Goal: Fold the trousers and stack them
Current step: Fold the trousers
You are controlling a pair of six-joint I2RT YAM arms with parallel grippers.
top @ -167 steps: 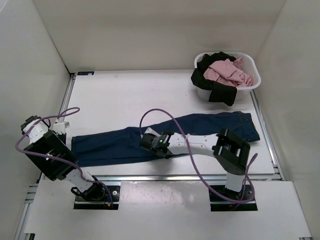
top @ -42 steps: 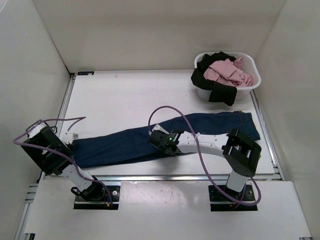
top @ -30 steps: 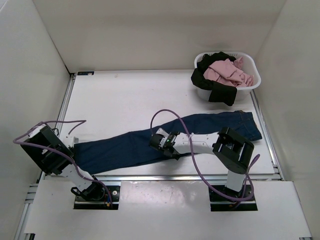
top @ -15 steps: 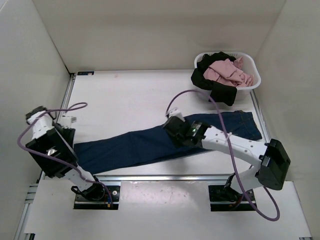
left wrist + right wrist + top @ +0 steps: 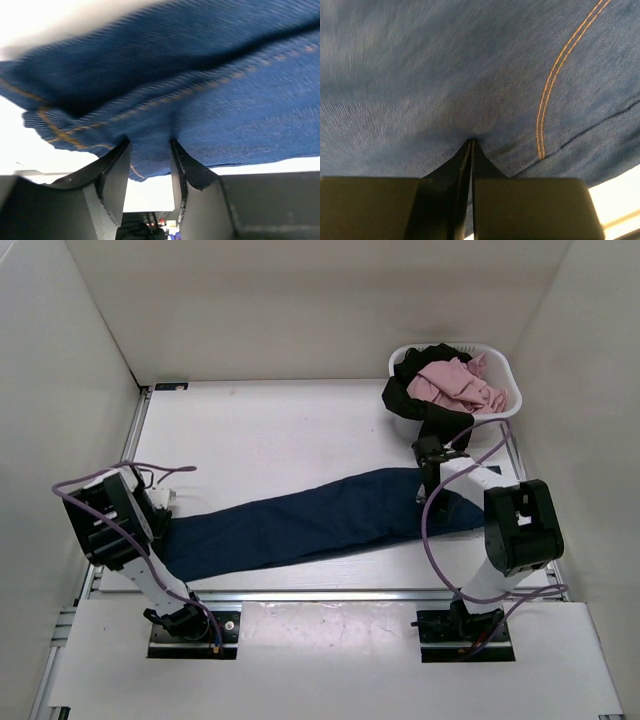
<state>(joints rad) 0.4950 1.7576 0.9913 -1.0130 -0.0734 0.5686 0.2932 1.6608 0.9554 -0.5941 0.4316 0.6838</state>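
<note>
L gripper point(image 5: 150, 148) part-closed, R gripper point(image 5: 471, 144) closed tight, wrists low.

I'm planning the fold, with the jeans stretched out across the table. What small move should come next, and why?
Probably keep both hands low and smooth the trousers flat. The right gripper is shut on denim at the wider end, the left gripper has the hem between its fingers, and the trousers lie stretched out, already folded lengthwise, so smoothing them prepares the next fold.
</note>
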